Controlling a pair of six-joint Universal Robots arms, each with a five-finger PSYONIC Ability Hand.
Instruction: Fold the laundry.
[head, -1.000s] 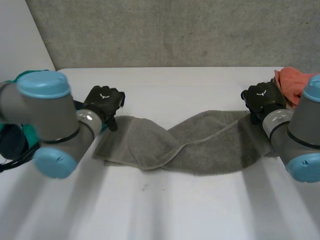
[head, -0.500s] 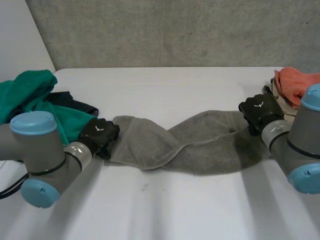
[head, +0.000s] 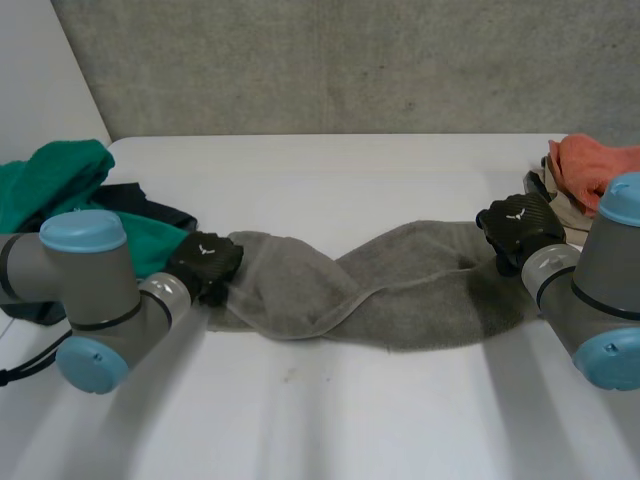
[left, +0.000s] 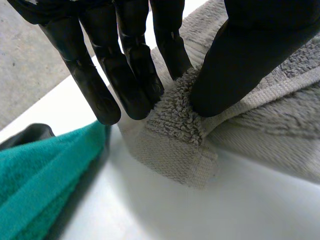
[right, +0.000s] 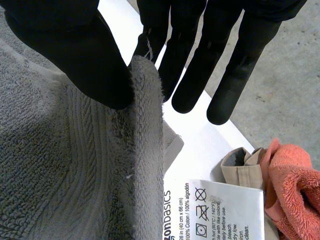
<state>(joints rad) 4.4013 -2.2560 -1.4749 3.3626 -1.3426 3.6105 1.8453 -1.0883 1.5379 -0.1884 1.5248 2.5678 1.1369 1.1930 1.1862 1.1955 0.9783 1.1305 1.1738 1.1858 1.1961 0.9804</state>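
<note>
A grey towel (head: 400, 285) lies twisted across the middle of the white table (head: 330, 420), its left part folded over itself. My left hand (head: 203, 264) is at the towel's left end; in the left wrist view the thumb (left: 235, 65) and fingers (left: 135, 75) pinch a corner of the towel (left: 175, 120). My right hand (head: 518, 228) is at the towel's right end. In the right wrist view its thumb (right: 85, 55) and fingers (right: 182, 60) pinch the towel's edge (right: 145, 100), with a white care label (right: 215, 212) below.
A green cloth (head: 70, 195) over a dark garment (head: 150, 205) is heaped at the table's left edge, close to my left arm. An orange cloth (head: 590, 165) on a beige one lies at the right edge behind my right arm.
My left arm has swung down and my left hand has closed on the towel's left corner. The right hand has kept its grip, barely moving.
</note>
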